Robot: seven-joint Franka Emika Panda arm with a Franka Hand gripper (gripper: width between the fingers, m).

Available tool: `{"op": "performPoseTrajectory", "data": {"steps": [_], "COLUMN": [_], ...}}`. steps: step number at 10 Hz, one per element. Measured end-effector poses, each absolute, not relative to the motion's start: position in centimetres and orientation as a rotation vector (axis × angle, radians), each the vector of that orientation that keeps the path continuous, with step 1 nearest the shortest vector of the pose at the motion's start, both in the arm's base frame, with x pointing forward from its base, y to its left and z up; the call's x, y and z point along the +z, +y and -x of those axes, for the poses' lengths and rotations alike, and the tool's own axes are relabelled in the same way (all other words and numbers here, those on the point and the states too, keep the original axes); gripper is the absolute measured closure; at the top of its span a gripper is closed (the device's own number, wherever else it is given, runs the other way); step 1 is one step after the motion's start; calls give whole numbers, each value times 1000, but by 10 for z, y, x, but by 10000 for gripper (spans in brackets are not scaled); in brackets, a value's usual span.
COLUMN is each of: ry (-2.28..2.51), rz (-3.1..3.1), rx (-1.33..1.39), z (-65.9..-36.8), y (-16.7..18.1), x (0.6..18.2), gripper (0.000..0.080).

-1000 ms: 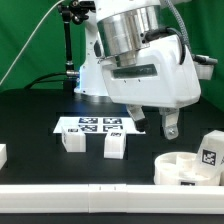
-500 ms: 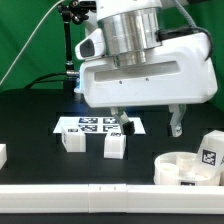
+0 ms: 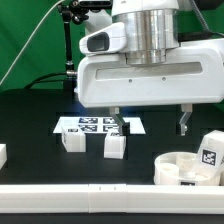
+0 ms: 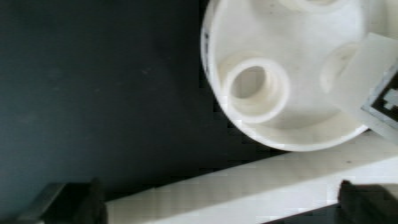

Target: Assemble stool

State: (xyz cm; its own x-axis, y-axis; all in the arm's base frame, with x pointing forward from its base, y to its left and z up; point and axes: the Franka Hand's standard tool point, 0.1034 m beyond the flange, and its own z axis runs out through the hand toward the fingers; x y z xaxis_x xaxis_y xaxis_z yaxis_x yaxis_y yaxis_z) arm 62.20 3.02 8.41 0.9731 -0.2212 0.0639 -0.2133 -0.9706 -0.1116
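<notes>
The hand (image 3: 150, 121) hangs above the bench (image 3: 30, 120) with its fingers (image 3: 185, 122) spread wide and nothing between them, probably ready to reach for a broad part. The seat (image 3: 183, 168) lies flat at the exterior view's right, its socket (image 4: 258, 85) facing up so legs can drop in. The left leg (image 3: 72, 139) and middle leg (image 3: 115, 146) wait upright by the marker board (image 3: 100, 124), and the right leg (image 3: 210, 150) leans tilted inside the seat's rim.

Parts tally, ext. view
I count 1 seat disc (image 3: 165, 168), 4 legs (image 3: 115, 146) (1 cut off at frame edge), 1 marker board (image 3: 90, 125), 1 gripper (image 3: 150, 129) w/ 2 fingers (image 3: 184, 122).
</notes>
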Motion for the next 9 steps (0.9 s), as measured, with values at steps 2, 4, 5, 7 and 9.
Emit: {"op": "performPoseTrajectory", "data": {"steps": [2, 4, 5, 7, 9], "ry": [245, 316, 369, 415, 442], "rz": [3027, 3021, 3024, 3034, 3042], "rx": [-120, -136, -123, -94, -87], "z": [-622, -615, -602, -582, -570], "y": [29, 16, 1, -15, -25], "x": [84, 79, 73, 60, 52], "gripper": [150, 150, 150, 150, 150]}}
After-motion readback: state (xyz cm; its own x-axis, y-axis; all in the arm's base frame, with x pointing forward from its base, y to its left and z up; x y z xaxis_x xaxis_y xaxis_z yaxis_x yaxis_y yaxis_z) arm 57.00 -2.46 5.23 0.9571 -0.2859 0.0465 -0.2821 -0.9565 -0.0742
